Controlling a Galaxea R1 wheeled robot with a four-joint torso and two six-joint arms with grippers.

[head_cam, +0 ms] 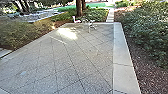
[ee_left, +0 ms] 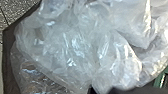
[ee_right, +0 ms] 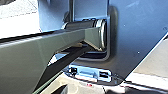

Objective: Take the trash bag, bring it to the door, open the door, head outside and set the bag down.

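Pale pavers point(head_cam: 82, 55) laid on the diagonal cover the patio ahead of the robot, with a smooth, lighter concrete border point(head_cam: 122, 52) along the right side. Sunlight makes a bright patch point(head_cam: 67, 33) on the paving toward the far left, and a thin pale line point(head_cam: 58, 40) runs close to it. At the far edge stand a white table point(head_cam: 89, 23) and, to its left, a light chair point(head_cam: 76, 20). Behind them, low plants point(head_cam: 96, 15) surround brown tree trunks point(head_cam: 79, 8), and a strip of green point(head_cam: 96, 4) lies farther back. A narrow path point(head_cam: 110, 15) leads away from the far right corner. Leafy shrubs point(head_cam: 148, 27) grow over a bed of brown mulch point(head_cam: 147, 75) on the right, with more bushes point(head_cam: 20, 33) on the left. The trash bag, a clear plastic one point(ee_left: 75, 47), is crumpled and glossy, close in front of the left wrist camera, its folds drawn together beside a small black tip point(ee_left: 92, 90). Pavement point(ee_left: 13, 10) and a dark brown surface point(ee_left: 8, 62) show past its edge, as does a bit of something green point(ee_left: 160, 79). In the right wrist view, a grey-green arm link point(ee_right: 30, 53) meets a round joint point(ee_right: 101, 35) at a recess in the robot's blue-grey body panel point(ee_right: 135, 37). Whether the left gripper is clamped on the bag, I cannot tell, nor can I tell the right gripper's state.
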